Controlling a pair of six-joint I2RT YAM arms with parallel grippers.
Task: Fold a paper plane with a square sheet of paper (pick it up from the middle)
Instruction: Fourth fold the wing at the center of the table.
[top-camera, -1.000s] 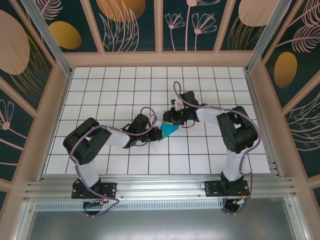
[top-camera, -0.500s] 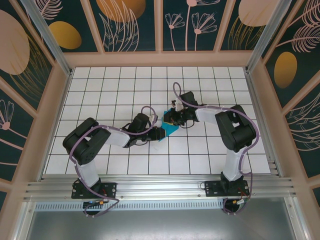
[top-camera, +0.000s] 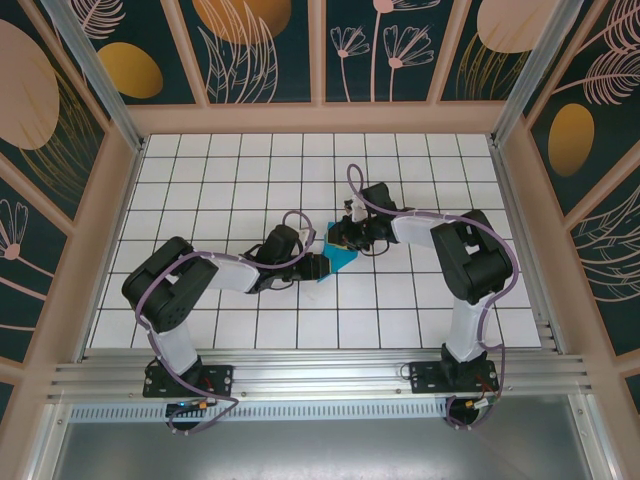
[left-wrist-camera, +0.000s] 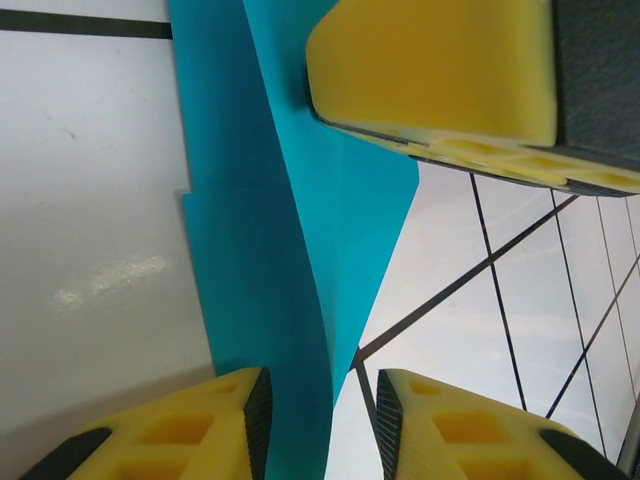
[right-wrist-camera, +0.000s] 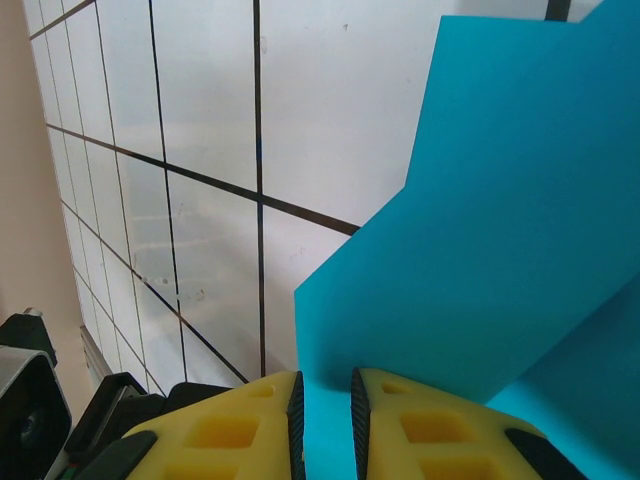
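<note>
Items counted: one sheet of teal-blue paper; two robot arms, the left arm and the right arm; two grippers, the left gripper and the right gripper; one white gridded table.

1. In the top view the sheet of paper is tiny and lies partly under the left gripper and the right gripper; its folds cannot be told.
2. Left wrist view: the sheet is cut at top and bottom.
3. Right wrist view: it is cut at top, right and bottom.
</note>
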